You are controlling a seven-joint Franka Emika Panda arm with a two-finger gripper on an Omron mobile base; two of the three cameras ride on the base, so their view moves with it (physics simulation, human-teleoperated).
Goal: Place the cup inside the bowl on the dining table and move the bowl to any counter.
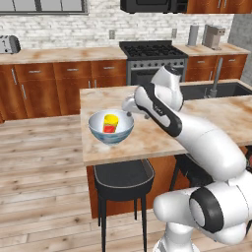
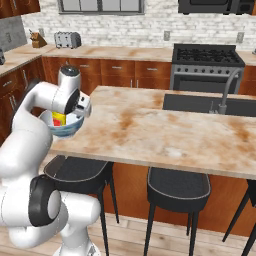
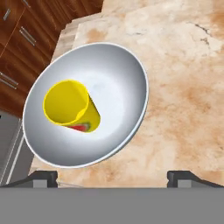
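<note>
Cup: small and yellow with a red patch. It stands inside the bowl, toward the 9 o'clock side in the hand view.
Bowl: big, round and white inside, with just the cup in it. It sits on the dining table near the corner, above a black stool.
Gripper: hangs just above the bowl, at its 6 o'clock rim in the hand view. The two tips are wide apart and hold nothing.
Counter: along the back wall at 12 o'clock, well apart from the bowl. A toaster sits on it.
</note>
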